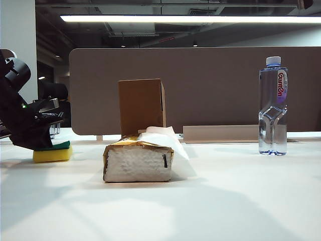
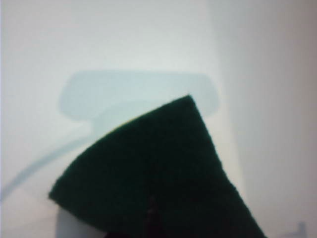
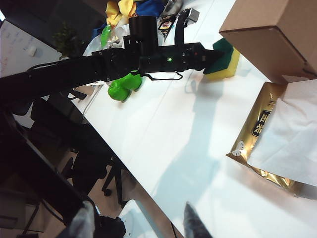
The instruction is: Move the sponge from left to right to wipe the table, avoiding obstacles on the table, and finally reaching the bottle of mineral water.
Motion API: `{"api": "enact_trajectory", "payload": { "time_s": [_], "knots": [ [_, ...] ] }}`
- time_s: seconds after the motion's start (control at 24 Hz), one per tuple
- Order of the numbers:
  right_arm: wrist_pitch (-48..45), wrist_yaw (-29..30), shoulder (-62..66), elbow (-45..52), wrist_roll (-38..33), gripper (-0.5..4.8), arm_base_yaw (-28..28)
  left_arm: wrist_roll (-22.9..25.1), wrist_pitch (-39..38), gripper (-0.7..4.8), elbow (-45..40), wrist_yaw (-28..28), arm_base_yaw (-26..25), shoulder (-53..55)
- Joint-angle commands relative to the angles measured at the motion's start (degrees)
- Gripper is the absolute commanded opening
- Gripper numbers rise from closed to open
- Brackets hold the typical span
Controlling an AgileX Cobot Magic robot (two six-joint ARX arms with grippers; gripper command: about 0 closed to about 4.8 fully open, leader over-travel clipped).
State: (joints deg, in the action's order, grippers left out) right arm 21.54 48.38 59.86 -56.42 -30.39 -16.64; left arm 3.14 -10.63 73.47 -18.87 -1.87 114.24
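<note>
One sponge (image 1: 52, 153) in left pincer (image 1: 50, 143), right pincer (image 3: 138, 224) apart, two obstacles, one bottle (image 1: 273, 106)

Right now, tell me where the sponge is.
In the exterior view the sponge sits at the table's far left, gripped by the left claw, well left of the tissue pack and cardboard box.

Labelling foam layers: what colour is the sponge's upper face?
Dark green over yellow foam on the sponge, clearest in the exterior view.

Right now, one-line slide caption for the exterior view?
Left gripper clamps the sponge on the table, tissue pack and box before the bottle.
</note>
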Motion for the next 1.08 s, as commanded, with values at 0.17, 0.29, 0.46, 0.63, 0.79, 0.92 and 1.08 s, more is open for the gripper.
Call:
{"api": "enact_trajectory", "payload": {
  "time_s": [0.17,0.29,0.46,0.63,0.79,0.92,1.08],
  "knots": [
    [-0.74,-0.31,-0.13,-0.28,0.24,2.33,-0.09,1.42,-9.97,-0.06,-0.81,0.61,0.02,0.13],
    [-0.74,-0.31,-0.13,-0.28,0.39,2.33,-0.09,1.55,-11.15,-0.06,-0.83,0.61,0.02,-0.57],
    [-0.76,-0.31,-0.13,-0.28,0.39,2.33,-0.09,1.77,-11.41,-0.06,-1.29,0.61,0.02,-2.21],
    [-0.76,-0.33,-0.13,-0.28,0.39,2.34,-0.09,2.69,-11.30,-0.06,-2.82,0.61,0.02,-4.15],
    [-0.76,-0.31,-0.13,-0.28,0.39,2.34,-0.09,2.67,-11.39,-0.06,-5.14,0.57,0.02,-5.60],
    [-0.76,-0.31,-0.13,-0.31,0.39,2.34,-0.09,2.64,-11.50,-0.06,-7.28,-0.74,0.02,-6.40],
    [-0.76,-0.26,-0.13,-0.31,0.39,2.34,-0.09,2.60,-10.93,-0.06,-12.33,-1.55,0.02,-9.33]
  ]
}}
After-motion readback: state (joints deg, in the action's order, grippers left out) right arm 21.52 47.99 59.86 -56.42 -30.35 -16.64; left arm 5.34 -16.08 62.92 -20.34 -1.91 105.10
